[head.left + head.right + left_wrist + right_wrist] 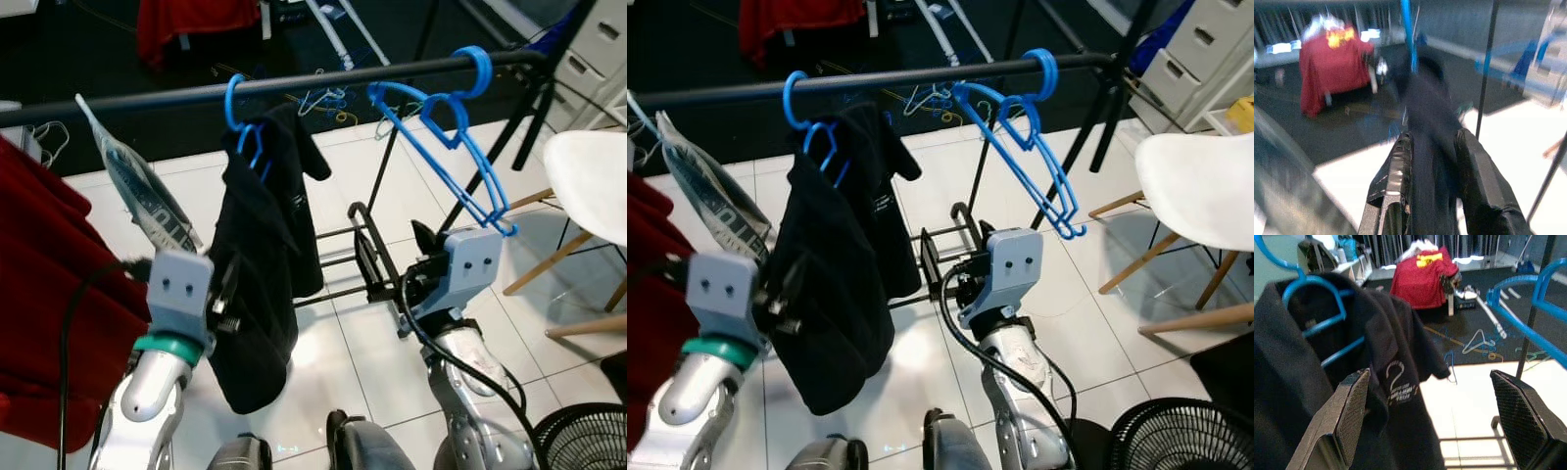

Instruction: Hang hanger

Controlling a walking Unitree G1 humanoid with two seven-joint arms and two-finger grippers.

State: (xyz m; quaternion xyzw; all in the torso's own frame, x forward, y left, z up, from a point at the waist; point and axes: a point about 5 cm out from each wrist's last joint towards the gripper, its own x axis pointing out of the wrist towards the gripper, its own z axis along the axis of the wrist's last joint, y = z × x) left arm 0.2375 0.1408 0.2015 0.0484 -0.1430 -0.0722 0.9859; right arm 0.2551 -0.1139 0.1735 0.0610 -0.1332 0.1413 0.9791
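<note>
Red cloth [34, 294] fills the far left edge, and just beside it a clear printed plastic bag [137, 196] dangles from the long black metal rail [147, 98] that crosses the scene. Next comes the left gripper [1432, 161], raised at the left side of a black garment [260, 284], its two black fingers [1393, 171] closed on a fold of that dark fabric, as the left wrist view makes plain. The garment sits on a blue plastic hanger [250, 137] whose hook is looped over the rail, so the hanger is up on the bar, cloth drooping below it. Further right, a bunch of empty blue hangers [451, 147] hooks over the same rail and slants down towards the right gripper [1430, 421]. That gripper is held up below them, fingers spread wide apart with nothing between them, facing the black garment's sleeve. At the far right stands a white moulded chair with wooden legs [588, 196] on the white tiled floor [372, 372], and a black fan grille [583, 441] pokes in at the corner.
</note>
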